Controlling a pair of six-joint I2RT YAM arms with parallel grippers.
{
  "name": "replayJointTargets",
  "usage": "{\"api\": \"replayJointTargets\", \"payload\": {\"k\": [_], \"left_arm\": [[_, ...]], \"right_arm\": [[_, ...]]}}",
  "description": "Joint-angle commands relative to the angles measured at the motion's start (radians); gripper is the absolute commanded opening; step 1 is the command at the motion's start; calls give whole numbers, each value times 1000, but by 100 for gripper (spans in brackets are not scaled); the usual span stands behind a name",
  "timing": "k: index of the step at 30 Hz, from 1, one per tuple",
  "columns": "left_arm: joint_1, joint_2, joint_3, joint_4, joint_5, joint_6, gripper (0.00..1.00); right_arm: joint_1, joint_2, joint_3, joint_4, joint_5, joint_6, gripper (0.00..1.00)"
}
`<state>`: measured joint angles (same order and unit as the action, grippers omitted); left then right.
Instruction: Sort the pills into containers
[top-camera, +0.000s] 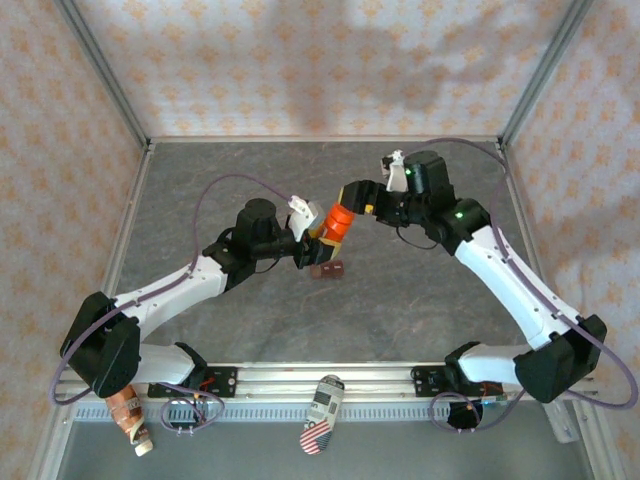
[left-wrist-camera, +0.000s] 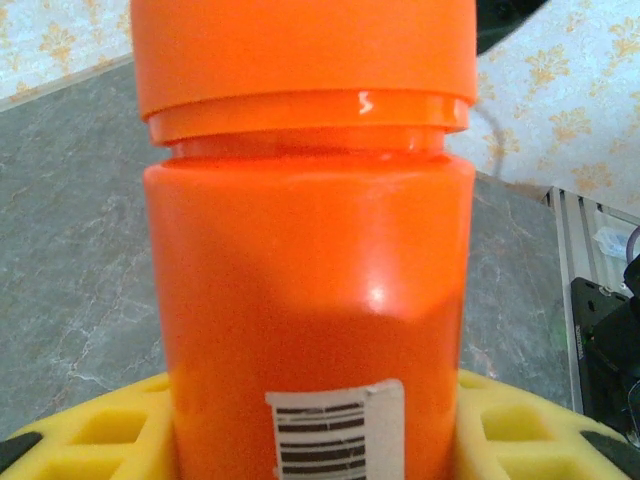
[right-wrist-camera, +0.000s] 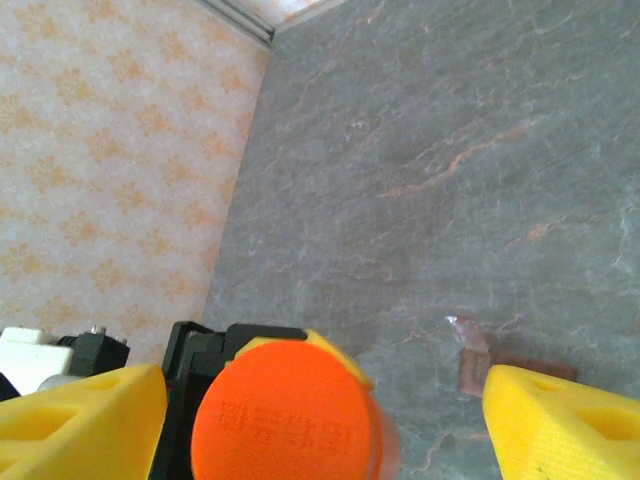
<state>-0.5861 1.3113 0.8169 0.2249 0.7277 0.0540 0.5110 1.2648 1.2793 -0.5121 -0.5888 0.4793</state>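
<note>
My left gripper (top-camera: 312, 238) is shut on the body of an orange bottle (top-camera: 337, 224), holding it tilted above the middle of the table. In the left wrist view the bottle (left-wrist-camera: 310, 280), with its cap on and a barcode label, stands between the yellow pads (left-wrist-camera: 110, 425). My right gripper (top-camera: 352, 194) is at the cap end. Its yellow fingers (right-wrist-camera: 85, 420) stand open on either side of the orange cap (right-wrist-camera: 280, 425), with gaps on both sides. The dark red-brown containers (top-camera: 328, 268) lie on the table just below the bottle, and their box (right-wrist-camera: 474, 362) shows partly. The pills are out of view.
The grey marbled table (top-camera: 420, 290) is ringed by patterned walls and a metal frame. A flag-patterned object (top-camera: 322, 412) lies on the front rail between the arm bases. An orange-striped item (top-camera: 128, 415) lies at the front left.
</note>
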Motion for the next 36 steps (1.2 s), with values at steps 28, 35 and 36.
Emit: {"api": "replayJointTargets", "payload": {"k": [28, 35, 36], "left_arm": [[8, 6, 40, 48, 17, -11, 0], [9, 9, 26, 124, 104, -99, 0], [9, 9, 25, 130, 116, -110, 0]], "right_arm": [[80, 67, 77, -46, 78, -115, 40], [18, 15, -15, 6, -87, -546, 39], [-4, 13, -25, 27, -131, -550, 39]]}}
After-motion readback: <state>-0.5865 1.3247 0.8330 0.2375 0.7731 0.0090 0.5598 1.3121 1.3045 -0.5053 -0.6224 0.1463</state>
